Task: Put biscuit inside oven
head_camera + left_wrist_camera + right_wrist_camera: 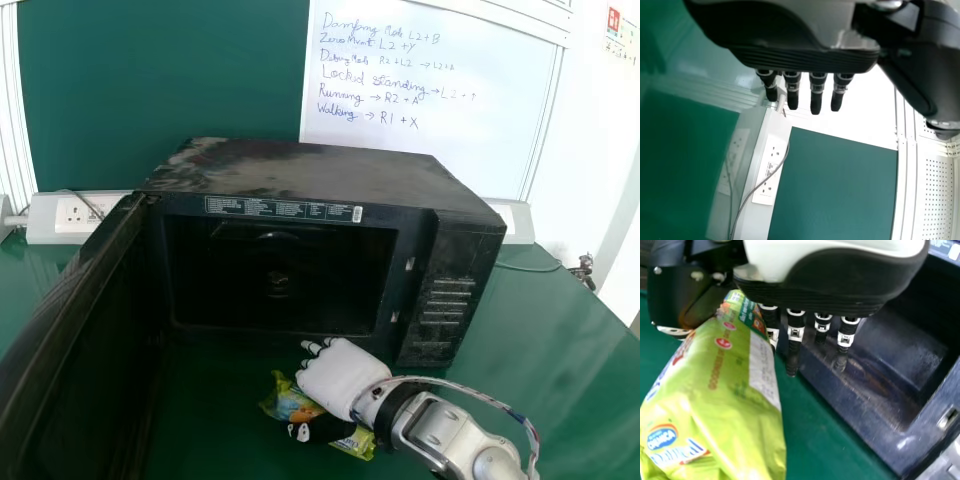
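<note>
One-handed in the head view: the biscuit packet (286, 396) lies at the right hand (345, 375), just outside the oven (310, 175) at its six o'clock. Swung out at nine o'clock with the door (75, 295) — probably to leave the way in free. In the left wrist view, idle with the left hand (805, 56), fingers straight and apart. In the right wrist view, loose between thumb and fingers, with much wrapper overhanging — likely needs lining up first.
</note>
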`<state>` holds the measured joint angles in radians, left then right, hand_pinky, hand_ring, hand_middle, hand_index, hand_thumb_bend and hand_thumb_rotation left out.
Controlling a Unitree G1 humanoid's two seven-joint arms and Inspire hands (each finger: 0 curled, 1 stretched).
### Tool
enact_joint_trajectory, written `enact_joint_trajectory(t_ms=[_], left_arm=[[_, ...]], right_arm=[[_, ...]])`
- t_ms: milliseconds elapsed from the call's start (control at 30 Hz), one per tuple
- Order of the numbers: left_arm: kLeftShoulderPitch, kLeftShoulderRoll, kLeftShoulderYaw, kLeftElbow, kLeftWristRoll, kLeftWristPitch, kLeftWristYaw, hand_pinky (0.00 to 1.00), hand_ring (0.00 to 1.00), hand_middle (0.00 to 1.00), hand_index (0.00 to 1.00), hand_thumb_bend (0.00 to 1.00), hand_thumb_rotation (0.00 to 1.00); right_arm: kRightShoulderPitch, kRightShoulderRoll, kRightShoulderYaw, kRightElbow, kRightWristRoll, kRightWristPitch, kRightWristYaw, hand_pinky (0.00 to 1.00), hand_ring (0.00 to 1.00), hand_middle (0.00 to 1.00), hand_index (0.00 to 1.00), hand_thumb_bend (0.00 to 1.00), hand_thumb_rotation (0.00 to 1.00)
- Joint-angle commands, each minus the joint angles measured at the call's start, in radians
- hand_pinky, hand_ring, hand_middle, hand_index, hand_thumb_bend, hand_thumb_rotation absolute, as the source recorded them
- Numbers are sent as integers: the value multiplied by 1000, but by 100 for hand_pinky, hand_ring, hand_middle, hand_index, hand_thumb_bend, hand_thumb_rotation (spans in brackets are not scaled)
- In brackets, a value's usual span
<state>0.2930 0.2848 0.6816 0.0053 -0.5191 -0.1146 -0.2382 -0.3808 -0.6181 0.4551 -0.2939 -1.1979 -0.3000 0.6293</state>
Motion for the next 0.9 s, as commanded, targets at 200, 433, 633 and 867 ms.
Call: enact_joint_trajectory(t_ms=[200,433,633,867], left_arm=[[-8,-6,-8,-2,6,-10,-6,82,88,88,94,91,77],[-9,-12,-11,-10,8,-8,-1,82,88,88,94,91,77],[-11,-19,-14,-9,12,-16,-1,82,88,88,94,90,77],[-7,-30,-20,-22,17,-17,6,82,87,88,93,89,77]], right_arm=[[-56,35,-9,9,-4,15,0,80,82,78,48,53,14],[-87,62,0,28,-13,13,-12,79,82,78,48,53,14],[-111,102,16,35,-32,24,0,78,83,79,49,53,14],[-143,158,28,69,-57,43,-33,78,80,77,48,53,14]])
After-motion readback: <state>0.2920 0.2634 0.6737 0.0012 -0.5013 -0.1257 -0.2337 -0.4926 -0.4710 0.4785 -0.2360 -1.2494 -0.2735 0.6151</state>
